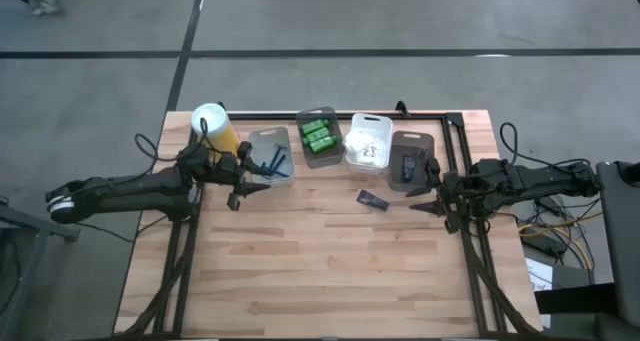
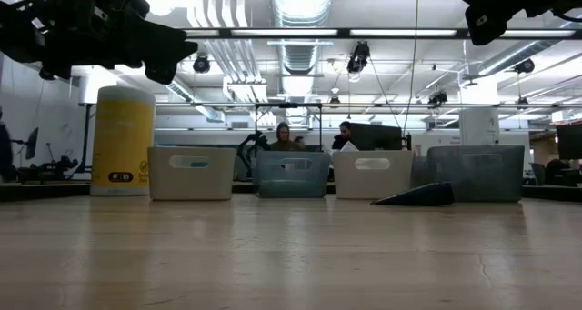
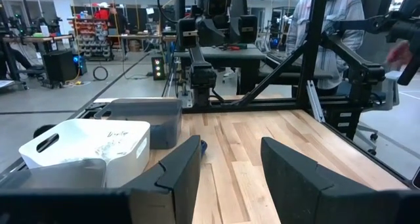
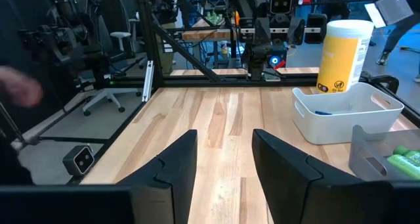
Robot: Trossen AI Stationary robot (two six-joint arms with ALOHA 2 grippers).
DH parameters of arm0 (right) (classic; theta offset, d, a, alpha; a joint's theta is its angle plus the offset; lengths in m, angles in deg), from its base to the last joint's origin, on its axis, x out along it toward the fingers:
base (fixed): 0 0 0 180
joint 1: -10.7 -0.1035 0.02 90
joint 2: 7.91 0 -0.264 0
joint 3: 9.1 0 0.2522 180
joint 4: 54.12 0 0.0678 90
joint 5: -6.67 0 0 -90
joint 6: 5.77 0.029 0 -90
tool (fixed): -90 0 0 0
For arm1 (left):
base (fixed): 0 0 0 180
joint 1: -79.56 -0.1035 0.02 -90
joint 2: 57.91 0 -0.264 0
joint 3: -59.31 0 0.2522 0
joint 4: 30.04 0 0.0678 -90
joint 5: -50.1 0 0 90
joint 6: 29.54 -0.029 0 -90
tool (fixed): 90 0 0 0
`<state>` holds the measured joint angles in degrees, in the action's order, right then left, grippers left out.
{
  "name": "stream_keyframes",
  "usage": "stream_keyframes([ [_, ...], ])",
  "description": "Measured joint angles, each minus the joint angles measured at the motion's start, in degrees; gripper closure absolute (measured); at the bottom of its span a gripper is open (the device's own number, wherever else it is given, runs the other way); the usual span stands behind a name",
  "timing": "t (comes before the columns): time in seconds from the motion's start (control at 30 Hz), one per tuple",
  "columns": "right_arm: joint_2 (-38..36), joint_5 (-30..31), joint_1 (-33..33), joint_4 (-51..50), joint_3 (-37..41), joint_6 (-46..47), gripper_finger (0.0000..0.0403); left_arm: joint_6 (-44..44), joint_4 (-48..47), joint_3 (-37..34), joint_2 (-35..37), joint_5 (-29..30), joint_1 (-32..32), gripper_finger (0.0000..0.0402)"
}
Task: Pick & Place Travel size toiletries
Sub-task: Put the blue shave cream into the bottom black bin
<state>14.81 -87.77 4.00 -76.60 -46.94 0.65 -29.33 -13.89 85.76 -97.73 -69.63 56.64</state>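
**Both pincers raised, empty, one tube loose on table**

A tapering black tube (image 1: 373, 200) is seen lying on the table (image 1: 330, 271), just in front of the bin row. Green tubes (image 1: 318, 138) are held in their bin, dark blue razors (image 1: 273, 162) in another. The left pincer (image 1: 240, 182) and right pincer (image 1: 432, 190) are held parted, nothing gripped.
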Motion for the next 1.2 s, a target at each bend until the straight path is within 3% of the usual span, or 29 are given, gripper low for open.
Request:
stream_keyframes([
  [0.37, 0.0, 0.0, 0.0, 0.4, 0.0, 1.2, 0.0232, 0.0, 0.0, 0.0, 0.0, 0.0, 0.0, 0.0236],
  [0.77, 1.2, -0.5, 0.0, -5.5, 0.1, 29.1, 0.0211, 0.0, 0.0, 0.0, 0.0, 0.0, 0.0, 0.0236],
  [0.97, 10.5, 0.3, 0.0, -12.2, -5.7, 30.7, 0.0211, 0.0, 0.0, 0.0, 0.0, 0.0, 0.0, 0.0236],
  [1.2, 25.1, 4.8, 1.1, -23.0, -17.1, 24.1, 0.0196, 0.0, 0.0, 0.0, 0.0, 0.0, 0.0, 0.0236],
])
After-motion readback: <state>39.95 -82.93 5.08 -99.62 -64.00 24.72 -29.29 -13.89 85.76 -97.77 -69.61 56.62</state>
